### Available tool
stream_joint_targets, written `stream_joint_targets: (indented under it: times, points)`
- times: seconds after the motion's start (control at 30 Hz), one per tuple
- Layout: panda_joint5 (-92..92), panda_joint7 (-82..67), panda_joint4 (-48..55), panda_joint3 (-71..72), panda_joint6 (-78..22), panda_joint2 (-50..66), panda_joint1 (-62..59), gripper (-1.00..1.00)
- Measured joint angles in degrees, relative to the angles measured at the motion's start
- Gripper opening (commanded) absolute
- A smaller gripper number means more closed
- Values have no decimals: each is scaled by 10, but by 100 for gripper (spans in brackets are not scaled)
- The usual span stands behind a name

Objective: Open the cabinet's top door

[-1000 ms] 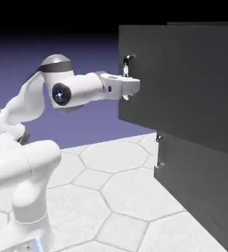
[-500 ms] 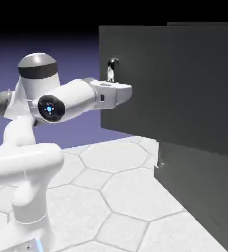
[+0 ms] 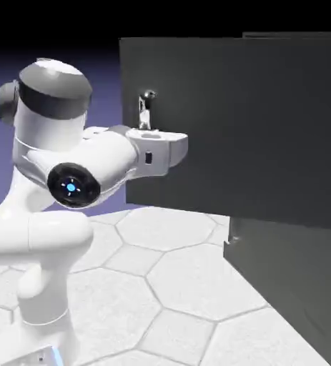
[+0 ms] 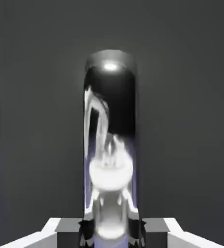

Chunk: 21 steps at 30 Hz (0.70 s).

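A rendered simulation: white hexagon-tiled floor [image 3: 168, 275], flat blue-violet backdrop [image 3: 89, 78], one plain cabinet [image 3: 268, 143].

You see the top door [image 3: 254, 121] as a flat, matt dark grey panel, smooth and without grain; the rest of the cabinet [image 3: 297, 286] has the same dull finish. Its handle [image 4: 111, 140] looks like polished metal, glossy like a mirror, with a bright highlight near its top. The arm [image 3: 46, 179] has smooth white shells, like slightly shiny plastic, with grey caps. The floor [image 3: 175, 279] is pale and matt, marked with hexagon lines.
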Motion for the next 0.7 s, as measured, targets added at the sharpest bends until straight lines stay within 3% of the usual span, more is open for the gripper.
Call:
stream_joint_targets:
  times: [0.7]
  points:
    - [-294,-201,371,-1,-58,-433,45,-100]
